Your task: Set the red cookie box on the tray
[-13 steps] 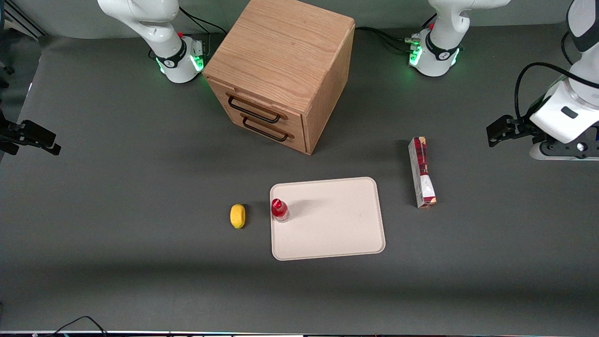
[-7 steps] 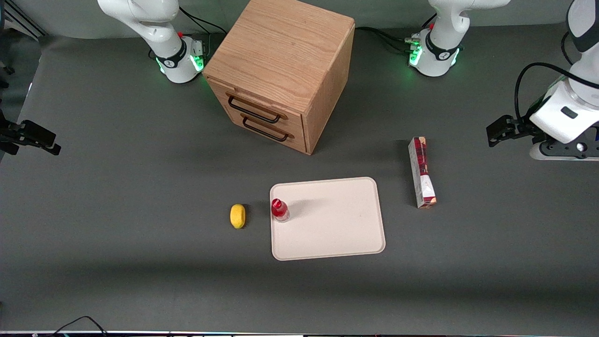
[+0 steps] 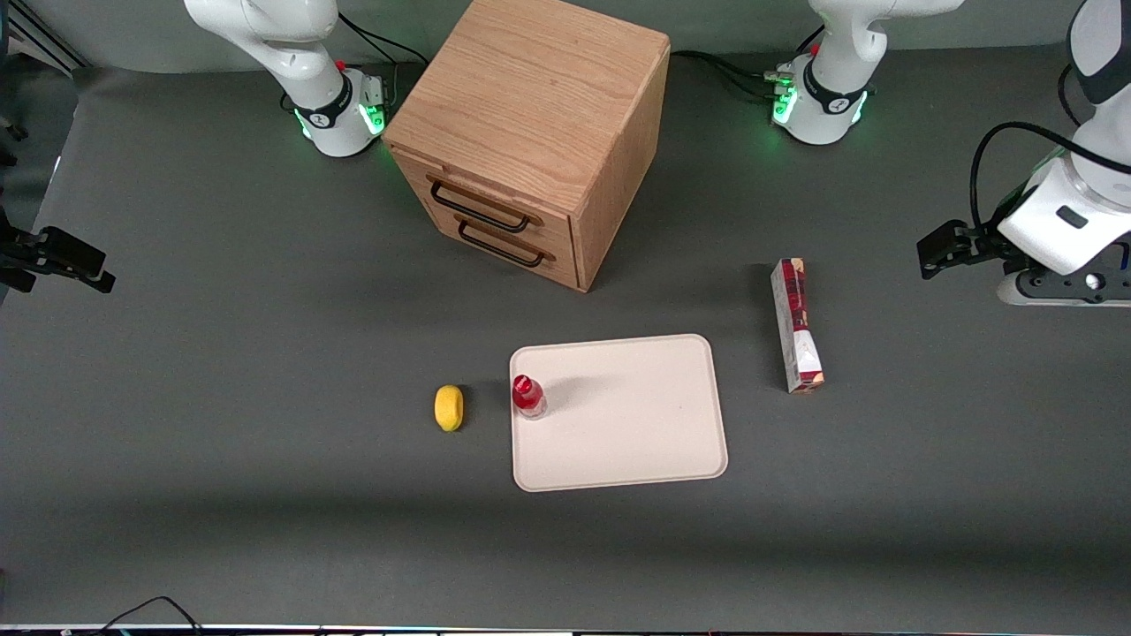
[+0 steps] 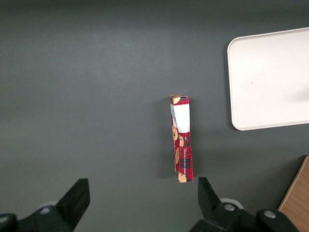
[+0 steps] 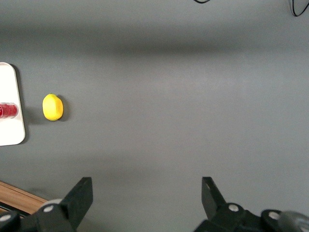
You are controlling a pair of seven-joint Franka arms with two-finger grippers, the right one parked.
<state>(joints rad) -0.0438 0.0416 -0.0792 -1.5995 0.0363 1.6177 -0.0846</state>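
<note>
Change noted: against the front views of a second and half a second ago, the working arm at the edge of the scene has shifted slightly, and its claw (image 3: pixel 938 250) sits a touch nearer the red cookie box (image 3: pixel 797 325). Nothing on the worktop (image 3: pixel 221 353) has moved. Judgement: this is the opening of the approach; no part of the task is yet done.

Items across the front view, in order:
- A yellow lemon-like object (image 3: pixel 449 407) lies on the worktop just beside the tray (image 3: pixel 636 424).
- A small red-capped bottle (image 3: pixel 527 396) stands upright on the tray, close to the rim at the parked arm's end. It is the tray's only content; the remaining surface is bare.
- The wooden drawer cabinet (image 3: pixel 530 132) stands farther from the front camera than the tray. Both drawers appear shut; contents cannot be seen.
- The red cookie box lies flat on the worktop, near the tray toward the working arm's end, not touching it, white end nearer the front camera.

Claw state: the wrist view shows its fingers (image 4: pixel 75 203) spread wide, empty, high above the box (image 4: pixel 181 139).
</note>
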